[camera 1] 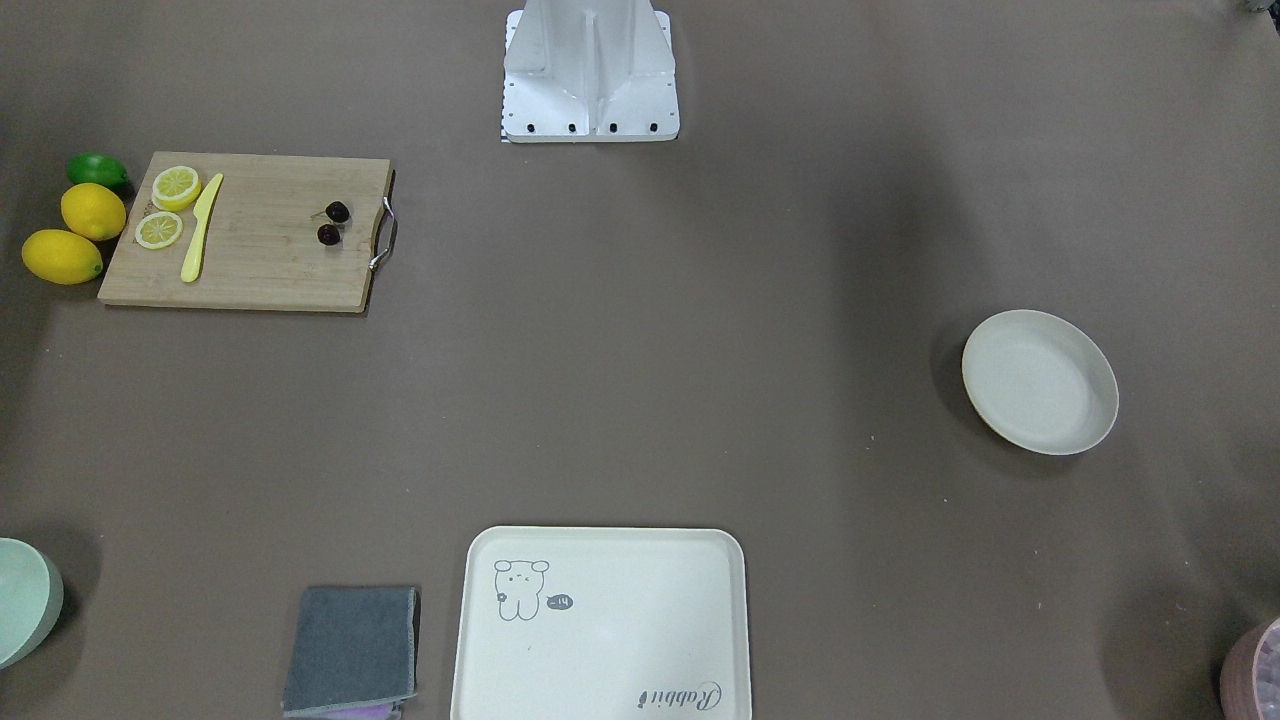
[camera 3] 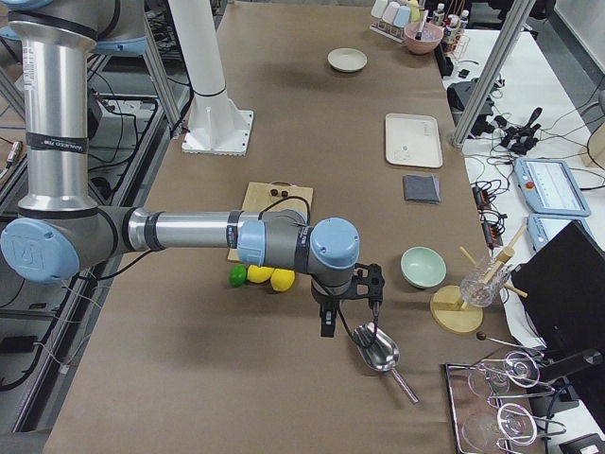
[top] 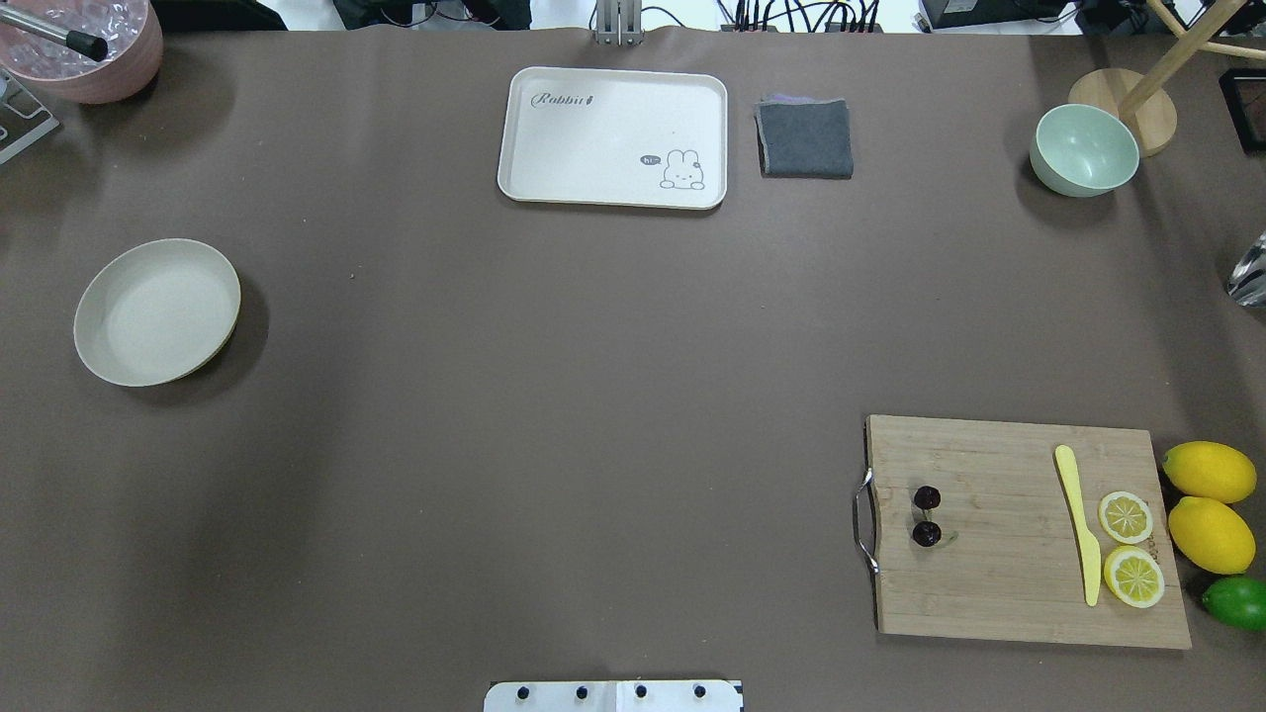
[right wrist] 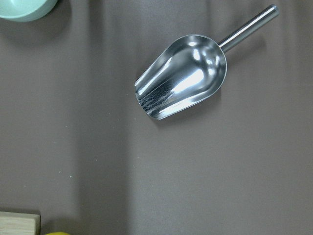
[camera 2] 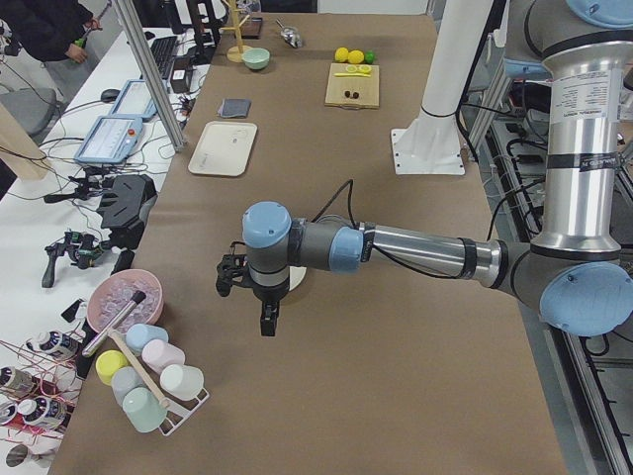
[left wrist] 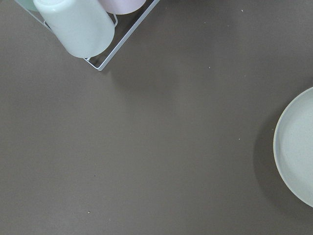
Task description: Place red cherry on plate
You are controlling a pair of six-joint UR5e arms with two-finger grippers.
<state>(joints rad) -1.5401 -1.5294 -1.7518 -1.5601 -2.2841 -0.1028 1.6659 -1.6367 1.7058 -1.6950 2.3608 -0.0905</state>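
Observation:
The red cherry (camera 1: 338,211) (top: 927,534), a dark glossy pair, lies on the wooden cutting board (top: 999,583) near its metal handle. The round cream plate (camera 1: 1040,382) (top: 156,311) sits bare at the opposite end of the table; its rim (left wrist: 298,147) shows at the right edge of the left wrist view. My left gripper (camera 2: 265,315) hovers beside the plate, and I cannot tell whether it is open or shut. My right gripper (camera 3: 328,322) hangs beyond the lemons over a metal scoop (right wrist: 183,76), far from the cherry; its state cannot be told either.
On the board lie a yellow knife (top: 1078,524) and two lemon slices (top: 1128,516); lemons (top: 1209,473) and a lime (top: 1236,601) sit beside it. A rabbit tray (top: 613,136), grey cloth (top: 805,138), green bowl (top: 1084,148), cup rack (left wrist: 80,24) and pink bowl (top: 84,44) line the far edge.

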